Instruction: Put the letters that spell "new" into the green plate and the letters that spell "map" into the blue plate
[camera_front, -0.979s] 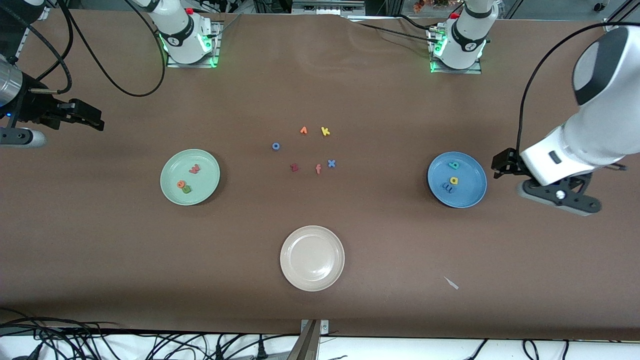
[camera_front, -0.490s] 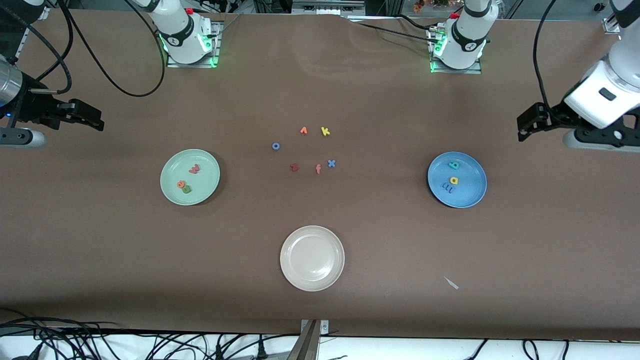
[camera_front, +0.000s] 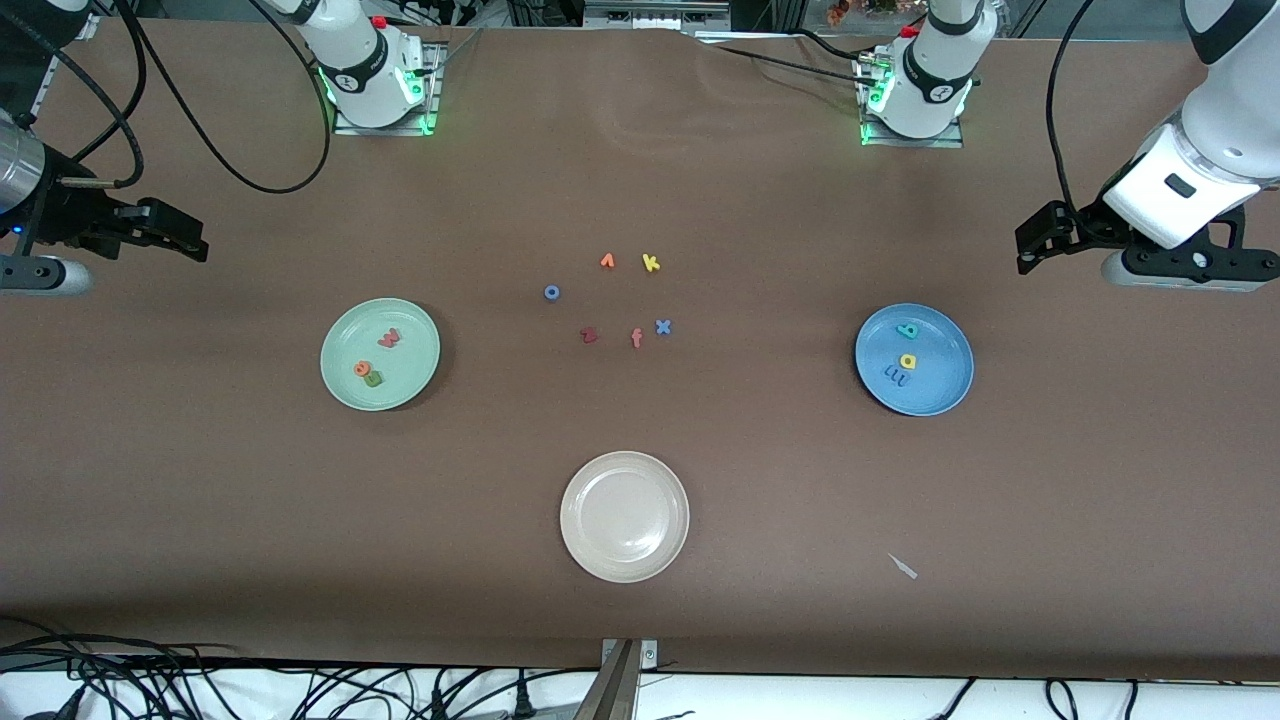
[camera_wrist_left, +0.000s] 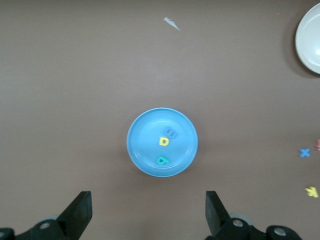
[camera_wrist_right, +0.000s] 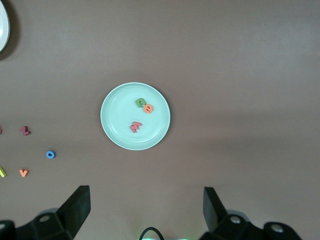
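Observation:
The green plate (camera_front: 400, 385) (camera_wrist_right: 115, 135) holds a salmon-red w (camera_front: 389, 338) (camera_wrist_right: 135, 127), an orange e (camera_front: 363, 368) (camera_wrist_right: 148, 108) and a green n (camera_front: 373, 378) (camera_wrist_right: 140, 102). The blue plate (camera_front: 940, 395) (camera_wrist_left: 142, 160) holds a teal p (camera_front: 908, 330) (camera_wrist_left: 162, 160), a yellow a (camera_front: 908, 361) (camera_wrist_left: 164, 141) and a blue m (camera_front: 896, 375) (camera_wrist_left: 171, 133). My left gripper (camera_front: 1030, 250) (camera_wrist_left: 147, 200) hangs open and empty over bare table at the left arm's end. My right gripper (camera_front: 190, 245) (camera_wrist_right: 146, 192) waits open and empty over bare table at the right arm's end.
A beige plate (camera_front: 600, 550) stands nearest the front camera, mid-table. Loose letters lie between the two plates: an orange one (camera_front: 607, 261), yellow k (camera_front: 651, 263), blue o (camera_front: 551, 292), dark red z (camera_front: 588, 335), orange f (camera_front: 636, 338), blue x (camera_front: 662, 326). A paper scrap (camera_front: 903, 566) lies nearby.
My left arm has swung up and away from beside the blue plate toward its own base end. The right arm and all letters have stayed put.

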